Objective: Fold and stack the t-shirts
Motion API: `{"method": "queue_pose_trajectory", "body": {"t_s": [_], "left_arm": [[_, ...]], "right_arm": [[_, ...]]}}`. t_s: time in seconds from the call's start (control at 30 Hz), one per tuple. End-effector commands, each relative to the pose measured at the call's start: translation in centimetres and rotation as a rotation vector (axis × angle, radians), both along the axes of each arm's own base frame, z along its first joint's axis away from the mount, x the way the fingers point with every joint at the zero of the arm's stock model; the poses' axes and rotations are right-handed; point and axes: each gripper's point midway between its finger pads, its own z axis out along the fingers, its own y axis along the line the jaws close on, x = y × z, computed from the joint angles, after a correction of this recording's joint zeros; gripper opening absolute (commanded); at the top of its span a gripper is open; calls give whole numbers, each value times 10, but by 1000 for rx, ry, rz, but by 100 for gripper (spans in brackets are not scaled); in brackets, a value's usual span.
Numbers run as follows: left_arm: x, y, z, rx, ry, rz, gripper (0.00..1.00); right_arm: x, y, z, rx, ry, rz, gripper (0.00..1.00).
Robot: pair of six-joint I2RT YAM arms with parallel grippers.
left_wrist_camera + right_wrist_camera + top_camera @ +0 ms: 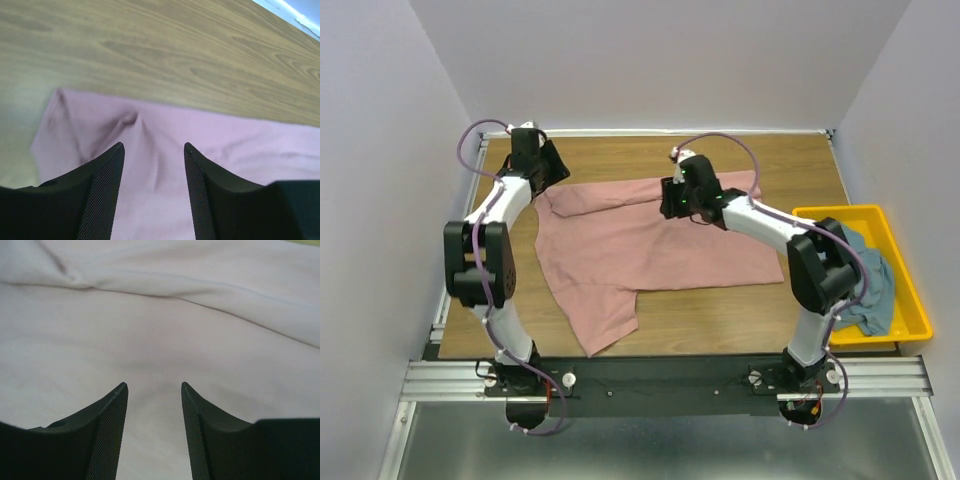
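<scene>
The dusty-pink t-shirt (640,255) lay spread across the middle of the bench (720,315), partly flattened, with a rolled ridge along its far edge and one sleeve trailing toward the near side. The blue-grey t-shirt (872,285) sat crumpled in the yellow bin (842,212) at the right edge of the bench. The left pincer (152,146) hung over the far-left corner of the pink shirt with its jaws parted and nothing between them; the right pincer (152,385) hovered low over the far middle of the same shirt, likewise parted and holding nothing. Both shirts were judged light, limp cloth that would sag, drag and crease when lifted, so hold was best taken at a hem, corner or shoulder seam (a pinch in mid-panel would likely gather one layer only). The bin wall stood in the way of a direct reach for the blue-grey shirt, and the right arm's elbow hung close above that bin
</scene>
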Motion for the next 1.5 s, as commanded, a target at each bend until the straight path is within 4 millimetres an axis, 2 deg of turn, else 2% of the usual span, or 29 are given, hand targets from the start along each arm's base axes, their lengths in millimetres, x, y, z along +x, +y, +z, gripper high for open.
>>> {"method": "queue_pose_trajectory", "body": {"t_s": [0.0, 0.03, 0.1, 0.13, 0.2, 0.23, 0.33, 0.57, 0.63, 0.73, 0.87, 1.0, 1.07, 1.13, 1.23, 1.37, 1.47], "left_arm": [[-50, 11, 10, 117, 47, 47, 57], [-71, 10, -4, 140, 92, 30, 55], [-97, 3, -16, 168, 144, -1, 54], [-116, 3, -36, 183, 199, -16, 54], [-134, -1, -46, 185, 227, -29, 54], [-147, 0, -61, 183, 269, -32, 54], [-162, 0, -76, 187, 310, -45, 53], [-180, 3, -105, 199, 401, -51, 52], [-192, 1, -119, 178, 454, -60, 51], [-208, 3, -132, 149, 505, -52, 49], [-227, 4, -139, 106, 554, -58, 49], [-248, 0, -144, 63, 602, -80, 49], [-257, -3, -145, 43, 610, -91, 49], [-266, -6, -144, 25, 622, -101, 49], [-275, -8, -141, 15, 641, -115, 49], [-287, -6, -133, 26, 673, -134, 49], [-294, -13, -127, -6, 681, -164, 49]], "right_arm": [[-8, -75, -10, -123, 65, -232, 55], [-17, -91, -12, -128, 88, -262, 55], [-20, -121, -17, -116, 125, -342, 55], [-26, -141, -19, -114, 140, -388, 55], [-31, -157, -20, -107, 153, -428, 55], [-32, -168, -18, -106, 155, -452, 55], [-42, -184, -26, -117, 192, -485, 55], [-63, -205, -58, -93, 317, -549, 55], [-76, -209, -72, -76, 382, -566, 55], [-90, -216, -79, -31, 441, -612, 55], [-125, -223, -93, -13, 559, -657, 55], [-175, -223, -107, -5, 721, -699, 55], [-192, -219, -107, 25, 780, -706, 56], [-205, -226, -103, -12, 809, -741, 59], [-209, -242, -90, -72, 781, -778, 63], [-221, -245, -85, -73, 817, -796, 63], [-223, -248, -84, -78, 815, -817, 63]]}}
